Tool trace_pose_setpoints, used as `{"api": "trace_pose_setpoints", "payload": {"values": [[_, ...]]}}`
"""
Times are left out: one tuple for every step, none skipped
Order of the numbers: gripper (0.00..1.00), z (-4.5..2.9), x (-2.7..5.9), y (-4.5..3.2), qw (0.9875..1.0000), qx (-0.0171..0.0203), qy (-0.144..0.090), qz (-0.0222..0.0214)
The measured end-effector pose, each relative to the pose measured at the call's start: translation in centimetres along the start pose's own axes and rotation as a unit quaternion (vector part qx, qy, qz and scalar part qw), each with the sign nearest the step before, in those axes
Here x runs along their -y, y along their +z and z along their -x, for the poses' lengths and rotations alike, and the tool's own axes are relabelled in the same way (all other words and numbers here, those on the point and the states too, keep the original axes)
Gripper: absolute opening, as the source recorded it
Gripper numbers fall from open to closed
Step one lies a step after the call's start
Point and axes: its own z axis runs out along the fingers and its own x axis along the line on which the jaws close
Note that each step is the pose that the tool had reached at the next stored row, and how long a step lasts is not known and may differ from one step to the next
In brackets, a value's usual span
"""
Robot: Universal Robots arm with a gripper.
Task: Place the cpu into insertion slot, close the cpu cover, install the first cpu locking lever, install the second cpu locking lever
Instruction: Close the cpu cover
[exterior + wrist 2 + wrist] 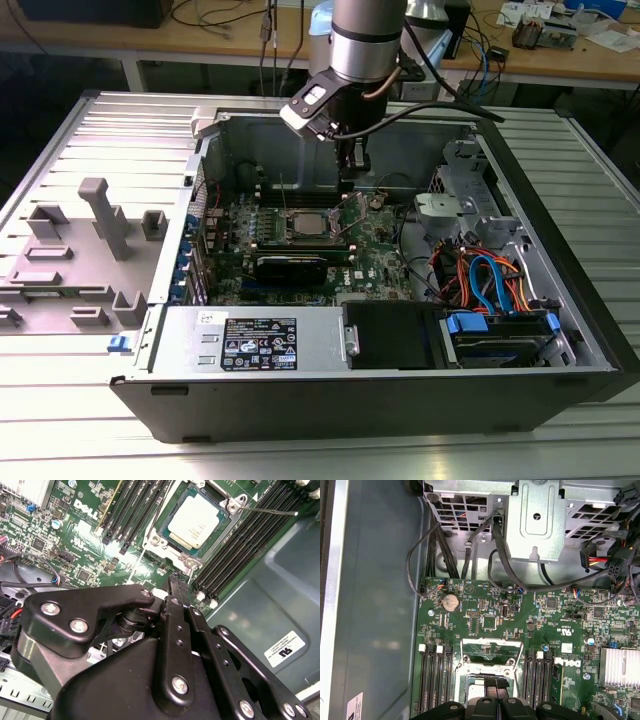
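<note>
There is one cpu (197,517), a dull silver square, lying flat in the one black-rimmed insertion slot (162,519). Two banks of long memory slots (240,545) are flanking it, one on each side. The single cpu cover (492,643) is standing swung up, off the chip. The claw (176,582) is hanging just beside the socket, its fingers looking pinched together on nothing. White lettering is showing on the green board (60,545), and one white label (285,649) is showing on the case wall.
</note>
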Motion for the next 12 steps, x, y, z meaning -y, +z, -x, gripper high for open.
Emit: {"api": "trace_pose_setpoints", "payload": {"values": [[0.11,0.00,-0.02,0.00,1.0000,0.0000,0.000,0.0000],[0.11,0.00,-0.04,0.00,1.0000,0.0000,0.000,0.0000],[0.11,0.00,-0.08,0.00,1.0000,0.0000,0.000,0.0000],[0.11,0.01,-0.10,0.00,1.0000,0.0000,0.000,0.0000],[0.11,0.01,-0.16,0.00,1.0000,0.0000,0.000,0.0000],[0.11,0.01,-0.19,0.00,1.0000,0.0000,0.000,0.0000],[0.11,0.01,-0.21,0.00,1.0000,0.0000,0.000,0.0000],[0.11,0.02,-0.26,0.00,1.0000,0.0000,0.000,0.0000],[0.11,0.02,-0.32,0.00,1.0000,0.0000,0.000,0.0000],[0.11,0.03,-0.38,0.00,1.0000,0.0000,0.000,0.0000],[0.11,0.03,-0.41,0.00,1.0000,0.0000,0.000,0.0000],[0.11,0.03,-0.45,0.00,1.0000,0.0000,0.000,0.0000]]}}
